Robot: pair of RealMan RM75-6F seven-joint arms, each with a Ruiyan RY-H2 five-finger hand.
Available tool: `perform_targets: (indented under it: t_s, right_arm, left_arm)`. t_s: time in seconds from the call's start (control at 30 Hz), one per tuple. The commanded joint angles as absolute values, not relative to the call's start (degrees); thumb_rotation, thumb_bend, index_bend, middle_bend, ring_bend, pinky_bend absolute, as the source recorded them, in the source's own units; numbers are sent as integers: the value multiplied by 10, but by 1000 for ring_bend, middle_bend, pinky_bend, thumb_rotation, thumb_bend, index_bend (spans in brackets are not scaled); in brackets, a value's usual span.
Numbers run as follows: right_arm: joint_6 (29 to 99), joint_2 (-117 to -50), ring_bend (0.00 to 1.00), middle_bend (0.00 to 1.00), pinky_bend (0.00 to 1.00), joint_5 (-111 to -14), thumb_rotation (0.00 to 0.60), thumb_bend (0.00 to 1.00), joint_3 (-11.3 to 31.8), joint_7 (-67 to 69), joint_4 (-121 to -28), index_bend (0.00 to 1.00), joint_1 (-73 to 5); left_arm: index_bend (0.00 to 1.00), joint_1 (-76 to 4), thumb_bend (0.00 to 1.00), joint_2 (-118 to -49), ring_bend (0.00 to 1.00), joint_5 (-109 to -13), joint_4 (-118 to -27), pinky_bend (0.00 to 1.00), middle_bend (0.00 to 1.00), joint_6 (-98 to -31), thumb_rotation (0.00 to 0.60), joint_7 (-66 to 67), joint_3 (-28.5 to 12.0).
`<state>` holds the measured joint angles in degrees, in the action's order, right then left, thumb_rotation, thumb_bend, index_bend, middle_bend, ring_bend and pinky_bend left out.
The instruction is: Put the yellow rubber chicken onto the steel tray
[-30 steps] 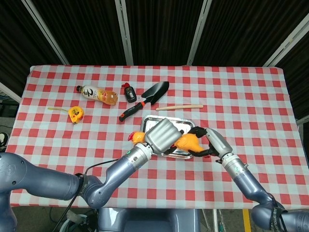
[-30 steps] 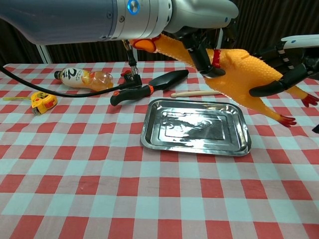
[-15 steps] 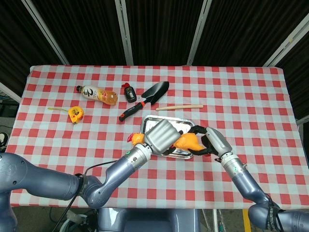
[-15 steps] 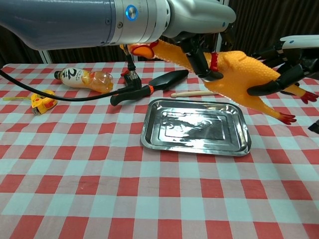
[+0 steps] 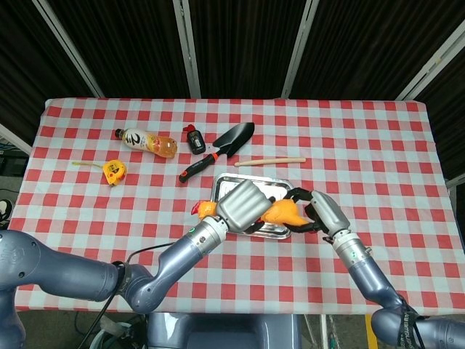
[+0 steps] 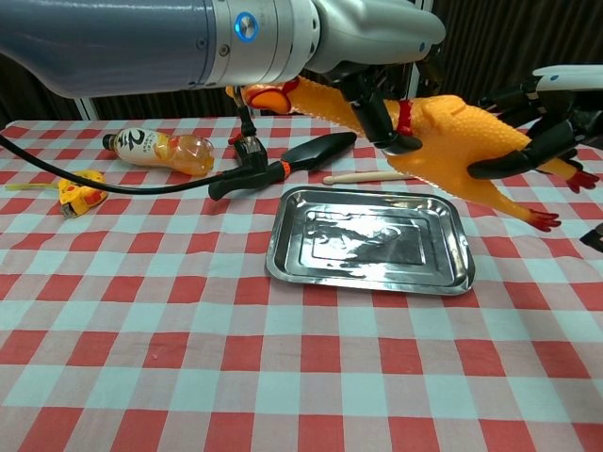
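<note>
Both my robot hands grip one yellow rubber chicken (image 6: 452, 137) in the air: left robot hand (image 6: 377, 80) around its neck, right robot hand (image 6: 537, 122) on its body. One steel tray (image 6: 283, 247) lies below them on the checkered surface (image 6: 141, 377), untouched.

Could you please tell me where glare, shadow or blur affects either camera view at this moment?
Chest view: the embossed steel tray mirrors bright highlights and dark patches, and the yellow rubber chicken is sharp. The left hand looms large at the top edge. Head view: lighting is even, shadows are soft, and the left hand hides much of the tray.
</note>
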<state>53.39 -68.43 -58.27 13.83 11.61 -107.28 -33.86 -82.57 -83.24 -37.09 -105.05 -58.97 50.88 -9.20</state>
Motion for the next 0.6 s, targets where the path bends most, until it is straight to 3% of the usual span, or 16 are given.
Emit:
perform_targets:
  t_s: [0.03, 0.17, 0.23, 0.33, 0.6]
  right_arm:
    - [515, -669, 511, 632, 541, -595, 600, 456, 131, 124, -1077, 629, -337]
    - [491, -648, 146, 241, 210, -617, 600, 175, 124, 138, -1075, 116, -335]
    - [476, -636, 50, 114, 142, -629, 600, 116, 119, 142, -1073, 14, -336]
    - [465, -621, 0, 10, 89, -648, 600, 76, 116, 157, -1073, 0, -333]
    - [473, -592, 0, 0, 64, -696, 600, 70, 96, 172, -1067, 0, -312]
  left_arm:
    - [602, -822, 623, -831, 627, -377, -1051, 641, 691, -592, 600, 507, -90]
    - [602, -812, 623, -829, 627, -394, -1053, 641, 691, -596, 600, 500, -84]
    - [601, -805, 623, -827, 628, -404, -1055, 641, 691, -598, 600, 493, -81]
    - [601, -795, 623, -824, 627, -418, -1055, 641, 691, -600, 600, 485, -77]
    - [602, -759, 622, -817, 627, -476, -1054, 641, 691, -608, 600, 441, -68]
